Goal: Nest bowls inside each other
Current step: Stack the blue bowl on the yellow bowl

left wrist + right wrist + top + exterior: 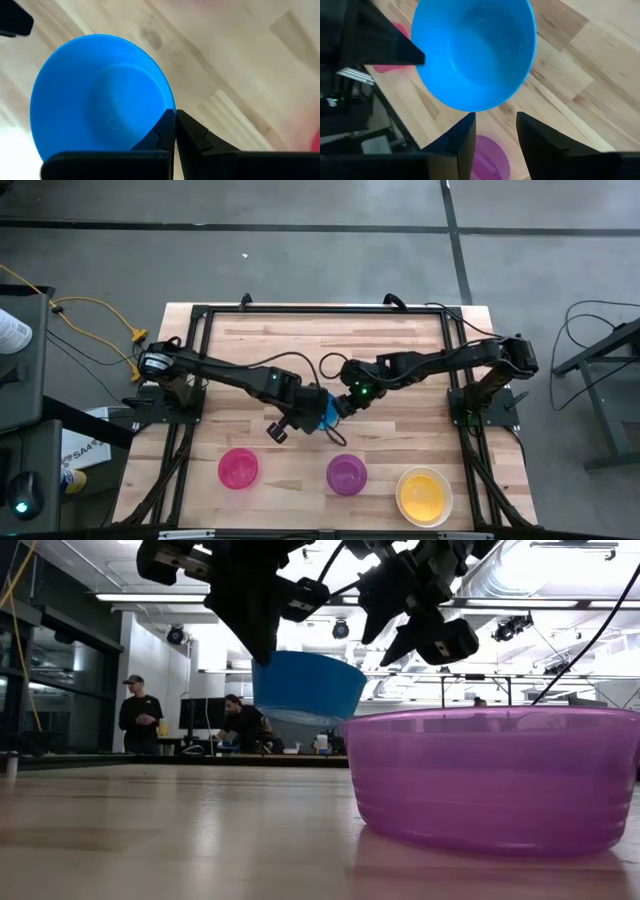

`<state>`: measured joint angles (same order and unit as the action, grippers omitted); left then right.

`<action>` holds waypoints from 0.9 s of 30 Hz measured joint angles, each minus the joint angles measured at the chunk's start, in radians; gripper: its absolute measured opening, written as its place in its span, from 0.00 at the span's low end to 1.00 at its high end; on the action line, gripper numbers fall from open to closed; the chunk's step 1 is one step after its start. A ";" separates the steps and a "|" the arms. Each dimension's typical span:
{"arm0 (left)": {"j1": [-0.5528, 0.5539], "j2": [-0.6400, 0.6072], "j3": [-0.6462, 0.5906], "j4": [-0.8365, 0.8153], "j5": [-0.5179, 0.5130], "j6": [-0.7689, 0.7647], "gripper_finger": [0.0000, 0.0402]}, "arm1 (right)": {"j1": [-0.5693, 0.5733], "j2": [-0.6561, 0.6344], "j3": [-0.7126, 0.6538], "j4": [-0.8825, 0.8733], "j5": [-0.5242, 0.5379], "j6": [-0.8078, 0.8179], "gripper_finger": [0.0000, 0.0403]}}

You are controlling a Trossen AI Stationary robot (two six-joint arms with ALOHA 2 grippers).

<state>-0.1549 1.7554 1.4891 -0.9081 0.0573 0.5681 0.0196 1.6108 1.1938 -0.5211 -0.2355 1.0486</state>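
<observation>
Blue plastic is what my left claw [318,412] is clenched on: it pinches the rim of the blue bowl [308,688] and holds it in the air above the middle of the wooden table [400,350]. My right claw [345,404] is released, just beside this bowl. Near the table's front edge stand the pink bowl [238,468], purple bowl [346,474] and yellow bowl [423,494], apart in a row.

blue bowl [318,408], purple bowl [346,474], yellow bowl [423,495]

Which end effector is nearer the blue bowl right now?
Left. The left end effector is shut on the blue bowl's rim, holding it above the table; the right end effector hangs open just beside it, not touching.
</observation>
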 joint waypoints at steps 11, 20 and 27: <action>-0.018 0.000 0.000 0.004 -0.106 0.000 0.00 | -0.003 0.000 0.000 0.017 -0.010 0.057 0.33; -0.039 0.000 0.038 0.004 -0.130 0.003 0.00 | -0.009 0.000 0.000 -0.018 -0.006 0.050 0.33; -0.051 0.000 0.063 -0.009 -0.138 0.003 0.00 | -0.009 0.000 0.000 -0.038 0.008 0.039 0.33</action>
<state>-0.2058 1.7550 1.5520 -0.9174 -0.0811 0.5709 0.0109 1.6104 1.1938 -0.5590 -0.2280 1.0875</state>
